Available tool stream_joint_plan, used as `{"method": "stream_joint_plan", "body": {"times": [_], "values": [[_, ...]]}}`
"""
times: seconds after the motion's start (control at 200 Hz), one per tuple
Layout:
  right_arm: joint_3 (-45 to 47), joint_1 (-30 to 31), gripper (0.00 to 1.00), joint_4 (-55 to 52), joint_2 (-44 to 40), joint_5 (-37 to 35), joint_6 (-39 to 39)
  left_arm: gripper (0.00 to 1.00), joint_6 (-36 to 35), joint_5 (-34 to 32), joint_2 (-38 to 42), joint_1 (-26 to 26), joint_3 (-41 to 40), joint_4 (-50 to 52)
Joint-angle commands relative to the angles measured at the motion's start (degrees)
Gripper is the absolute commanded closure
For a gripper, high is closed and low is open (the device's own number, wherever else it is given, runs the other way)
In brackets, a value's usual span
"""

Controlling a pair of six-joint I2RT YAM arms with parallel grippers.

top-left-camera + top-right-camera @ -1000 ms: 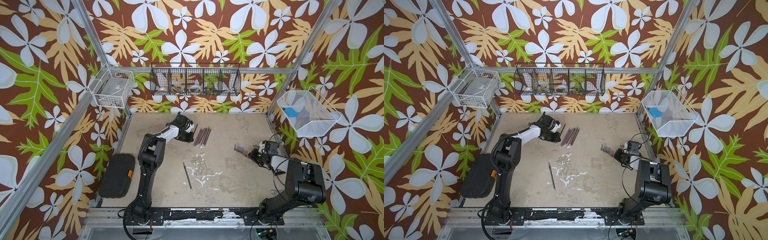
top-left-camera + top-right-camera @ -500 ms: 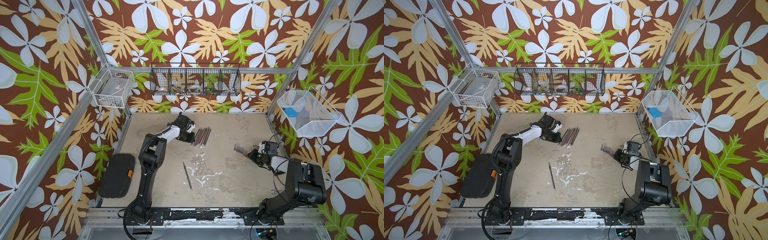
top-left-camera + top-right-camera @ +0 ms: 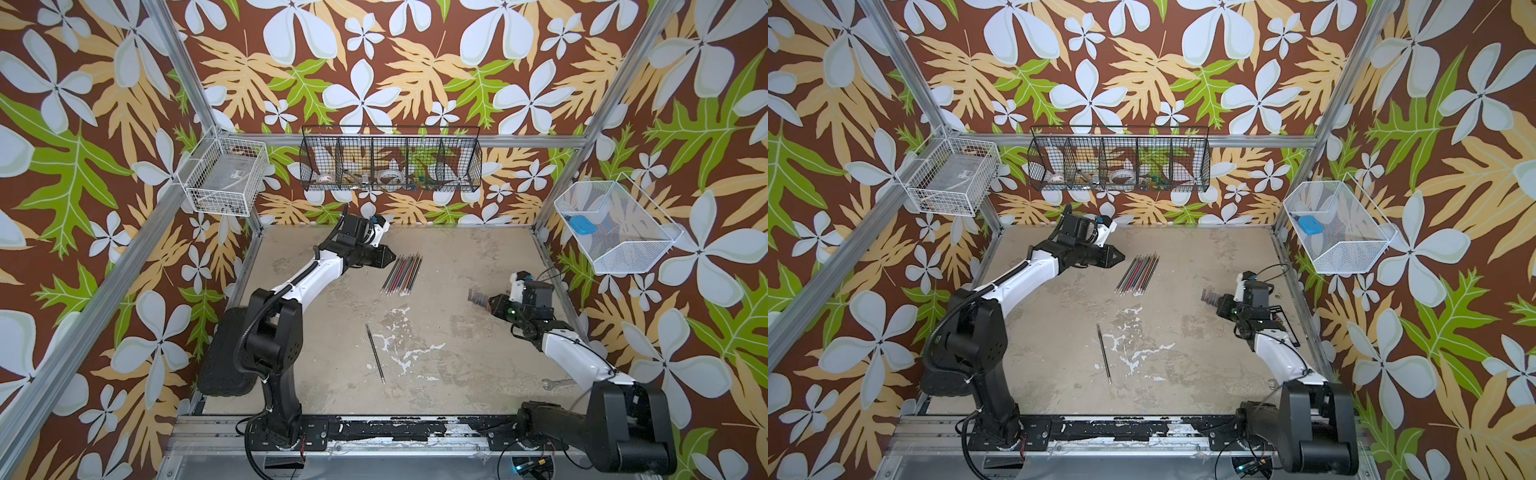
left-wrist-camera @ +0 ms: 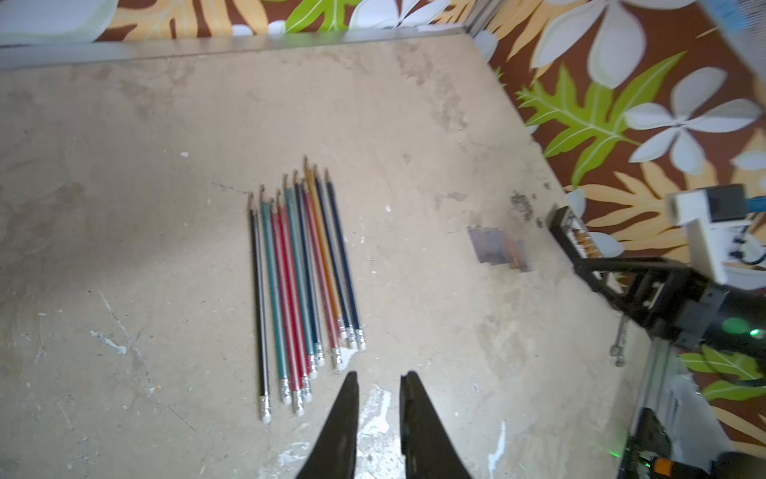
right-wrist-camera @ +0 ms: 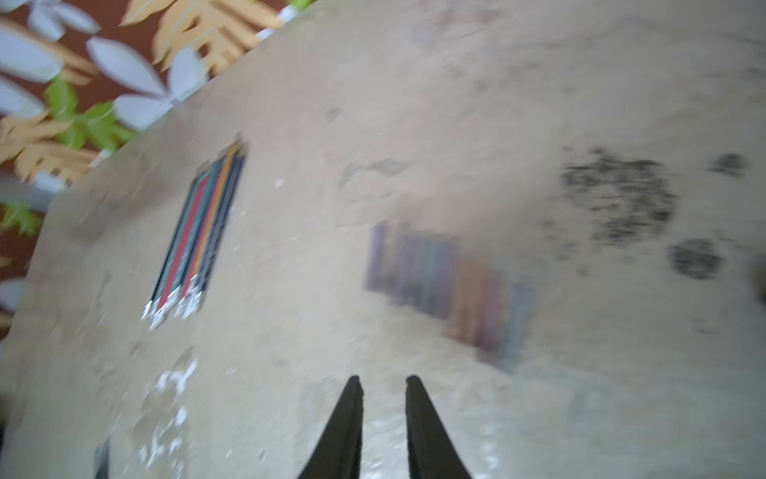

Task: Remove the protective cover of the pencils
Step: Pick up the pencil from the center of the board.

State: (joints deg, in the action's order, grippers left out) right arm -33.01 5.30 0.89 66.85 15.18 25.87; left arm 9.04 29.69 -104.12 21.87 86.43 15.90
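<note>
The left claw (image 4: 376, 375), tips slightly apart and empty, hangs beside one bundle of about eleven pencils (image 3: 402, 275) on the bench (image 3: 457, 257). One lone pencil (image 3: 375, 353) lies nearer the front. The protective cover (image 3: 477, 297), one row of caps, lies just before the right claw (image 5: 381, 379), which is also apart and empty. One wrench (image 3: 559, 383) lies far right.

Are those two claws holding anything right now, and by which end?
Nothing is held. The left gripper and right gripper both stand slightly open and empty.
</note>
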Motion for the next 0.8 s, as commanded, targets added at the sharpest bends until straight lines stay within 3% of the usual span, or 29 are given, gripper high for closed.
{"method": "stream_joint_plan", "body": {"times": [0.0, 0.115, 0.29, 0.591, 0.796], "values": [[-0.86, 13.45, 0.73, 1.33, -2.38, -7.61, 0.60, 0.78, 2.52, 3.32, 4.39, 0.11, -2.98, -8.63], [-5.76, 29.00, 0.72, 2.81, 3.33, -13.25, 2.67, 0.79, 1.42, -0.83, 7.85, -0.09, -4.72, -9.69], [-18.65, 41.28, 0.72, 2.60, 20.31, -13.56, 2.33, 0.78, 2.10, -2.24, 9.54, -1.68, -5.07, -9.79], [-46.18, 52.78, 0.68, -15.95, 47.04, -26.74, 5.25, 0.79, 4.05, 1.53, 8.77, -4.54, -4.25, -9.84], [-49.74, 53.93, 0.68, -17.70, 51.98, -27.88, 7.06, 0.81, 4.53, 2.38, 8.71, -5.08, -4.52, -10.37]]}}
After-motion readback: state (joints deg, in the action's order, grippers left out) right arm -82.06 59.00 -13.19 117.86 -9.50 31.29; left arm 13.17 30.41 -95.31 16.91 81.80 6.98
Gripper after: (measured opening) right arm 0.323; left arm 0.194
